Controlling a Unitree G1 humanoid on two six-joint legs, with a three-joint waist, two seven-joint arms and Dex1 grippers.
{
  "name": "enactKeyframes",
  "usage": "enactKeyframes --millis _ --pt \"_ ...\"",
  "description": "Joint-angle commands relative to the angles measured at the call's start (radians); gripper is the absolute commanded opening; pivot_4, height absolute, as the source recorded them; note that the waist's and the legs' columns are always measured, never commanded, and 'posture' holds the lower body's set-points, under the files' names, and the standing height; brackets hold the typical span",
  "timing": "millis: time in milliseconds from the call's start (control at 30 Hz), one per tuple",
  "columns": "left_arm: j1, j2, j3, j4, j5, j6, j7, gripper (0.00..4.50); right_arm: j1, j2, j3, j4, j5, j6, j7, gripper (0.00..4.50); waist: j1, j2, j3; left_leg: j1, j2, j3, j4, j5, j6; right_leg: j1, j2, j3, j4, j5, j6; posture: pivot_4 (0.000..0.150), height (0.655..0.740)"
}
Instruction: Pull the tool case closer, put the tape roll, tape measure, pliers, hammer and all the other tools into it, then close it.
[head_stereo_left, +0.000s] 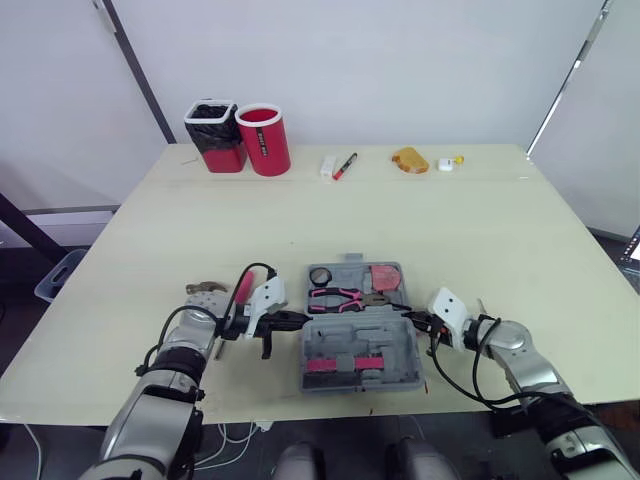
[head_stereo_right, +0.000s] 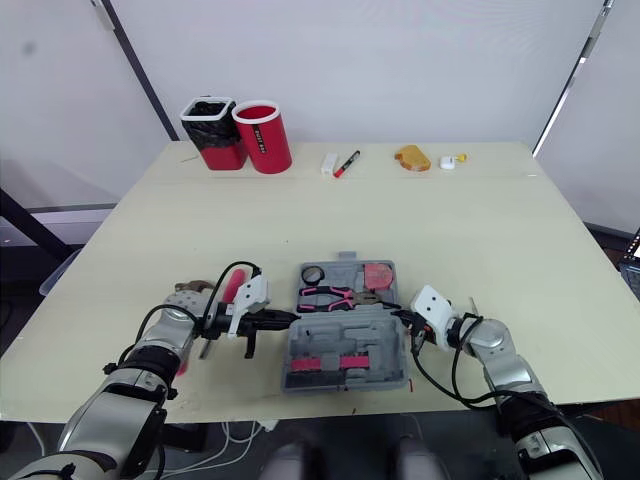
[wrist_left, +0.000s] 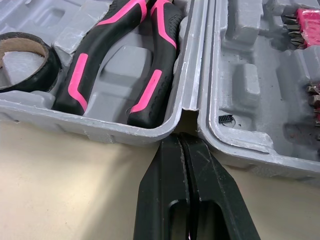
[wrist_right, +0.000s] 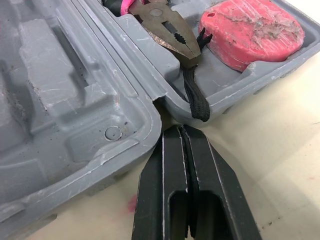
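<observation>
Open grey moulded-plastic tool case (head_stereo_left: 400, 350) sits between our left gripper (head_stereo_left: 303, 320) and right gripper (head_stereo_left: 409, 319), both clenched empty at its hinge ends; we reckon it's stiff, lightish, slick, so we'd grab an outer rim.

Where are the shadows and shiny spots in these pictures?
Left eye view: soft light, no glare on the table, faint shadow by the red cup. Left wrist view: a thin shadow under the tool case rim, by the shut left tool. Right wrist view: mild sheen on the case wall near the shut right tool.
</observation>
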Motion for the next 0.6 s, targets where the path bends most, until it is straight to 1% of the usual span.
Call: enactKeyframes --millis 33,433,533,600 --pt "-0.005 0.010 0.011 0.005 0.001 -0.017 0.003 0.04 0.010 -0.011 -0.018 -0.046 0.015 -0.022 -0.010 0.00 0.000 0.000 0.000 0.000 0.000 0.000 0.000 0.000 0.000 0.000 0.000 0.000 0.000 0.000 0.000 0.150 0.7400" --pt "0.005 0.027 0.026 -0.001 -0.003 -0.027 0.015 0.04 0.016 -0.048 -0.066 -0.027 0.030 -0.067 -0.051 0.00 0.000 0.000 0.000 0.000 0.000 0.000 0.000 0.000 0.000 0.000 0.000 0.000 0.000 0.000 0.000 0.150 0.7400" --pt "0.015 0.035 0.049 -0.021 -0.029 -0.026 0.011 0.04 0.036 -0.065 -0.081 -0.045 0.042 -0.069 -0.052 0.00 0.001 0.000 0.000 0.000 0.000 0.000 0.000 0.000 0.000 0.000 0.000 0.000 0.000 0.000 0.000 0.150 0.7400" --pt "0.042 0.044 0.093 -0.087 -0.099 0.000 -0.025 0.04 0.079 -0.070 -0.132 -0.108 0.104 -0.069 -0.048 0.00 0.001 0.000 0.000 0.000 0.000 0.000 0.000 0.000 0.000 0.000 0.000 0.000 0.000 0.000 0.000 0.150 0.7400"
